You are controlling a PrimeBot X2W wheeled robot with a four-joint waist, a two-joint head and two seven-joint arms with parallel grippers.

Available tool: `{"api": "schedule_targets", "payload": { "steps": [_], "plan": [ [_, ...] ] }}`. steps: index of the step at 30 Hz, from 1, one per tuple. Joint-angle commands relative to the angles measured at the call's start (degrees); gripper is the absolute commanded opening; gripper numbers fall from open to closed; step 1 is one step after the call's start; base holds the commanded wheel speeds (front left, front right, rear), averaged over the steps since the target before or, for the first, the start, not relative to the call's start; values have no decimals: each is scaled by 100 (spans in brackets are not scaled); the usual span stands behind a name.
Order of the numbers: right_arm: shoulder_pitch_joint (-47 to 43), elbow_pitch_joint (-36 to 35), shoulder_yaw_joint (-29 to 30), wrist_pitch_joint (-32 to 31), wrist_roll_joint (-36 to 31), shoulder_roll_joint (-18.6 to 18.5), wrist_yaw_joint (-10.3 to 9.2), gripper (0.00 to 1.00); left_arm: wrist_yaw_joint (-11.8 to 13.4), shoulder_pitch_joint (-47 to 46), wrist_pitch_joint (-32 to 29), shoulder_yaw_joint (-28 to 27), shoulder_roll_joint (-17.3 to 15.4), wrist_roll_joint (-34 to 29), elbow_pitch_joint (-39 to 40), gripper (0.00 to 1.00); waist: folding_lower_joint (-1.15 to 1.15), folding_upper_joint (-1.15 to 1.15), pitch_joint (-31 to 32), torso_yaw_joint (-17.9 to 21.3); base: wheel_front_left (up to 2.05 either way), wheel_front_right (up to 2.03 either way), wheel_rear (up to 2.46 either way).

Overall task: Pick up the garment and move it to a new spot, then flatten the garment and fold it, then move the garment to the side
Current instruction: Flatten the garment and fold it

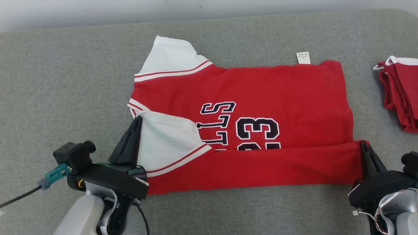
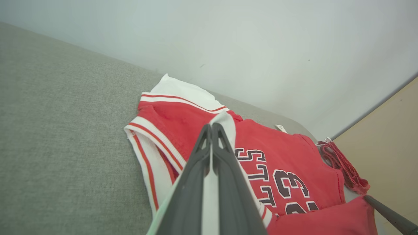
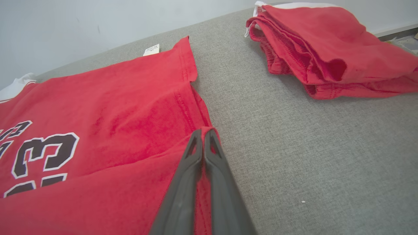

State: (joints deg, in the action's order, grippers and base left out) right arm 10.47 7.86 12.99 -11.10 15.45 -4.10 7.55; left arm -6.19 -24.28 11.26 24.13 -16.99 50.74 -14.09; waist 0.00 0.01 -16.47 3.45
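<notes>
Garment (image 1: 267,94), a red jersey with white sleeves and dark lettering, lies spread across the middle of a grey padded surface (image 1: 65,81). Its collar end points to the robot's left and its hem to the right. Its near long edge is turned over onto the body, making a red band that covers the lower part of the number print.

The left gripper (image 1: 138,120) is pressed closed on the near sleeve (image 1: 166,140), which lies folded in over the lettering. In the left wrist view, white cloth shows pinched between its fingers (image 2: 192,182). The right gripper (image 1: 364,145) is clamped tight on the near hem corner, with red cloth between its fingers (image 3: 181,195).

A pile (image 1: 403,98) of folded red cloth sits to the right, near the hem but apart from it, with a strip of grey surface between. A white label (image 1: 303,57) sticks out past the garment's far edge. The far sleeve (image 1: 169,58) lies flat, pointing away from the robot. A cable (image 1: 19,195) trails off to the left beside the left wrist.

Grey surface runs wide to the left of the collar and along the near side between the two arms. Beyond the far sleeve a narrower margin ends at a pale wall (image 2: 261,49). On the right, the pile bounds the free room.
</notes>
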Motion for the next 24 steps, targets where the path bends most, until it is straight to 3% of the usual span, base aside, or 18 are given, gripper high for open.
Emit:
{"api": "schedule_targets", "payload": {
  "steps": [1, 2, 13, 24],
  "plan": [
    [62, 32, 27, 23, -49, 28, -16, 100, 58, -114, 103, -21, 36, -128, -95, 48, 0, -1, -4, 9, 0, 0, 0],
    [73, 64, 60, 40, -65, 34, -16, 100, 70, -128, 119, 14, 45, -210, -178, 100, 0, -1, -2, 13, 0, 0, 0],
    [24, 78, 190, 188, -239, 92, -16, 100, 271, -29, 367, -44, 83, -812, -447, 100, 0, -1, 157, 27, 0, 0, 0],
    [-408, -214, 452, 121, -371, 118, -16, 100, 872, 1073, 390, 63, -288, -1838, -130, 100, 0, -1, 400, 43, 0, 0, 0]
  ]
}}
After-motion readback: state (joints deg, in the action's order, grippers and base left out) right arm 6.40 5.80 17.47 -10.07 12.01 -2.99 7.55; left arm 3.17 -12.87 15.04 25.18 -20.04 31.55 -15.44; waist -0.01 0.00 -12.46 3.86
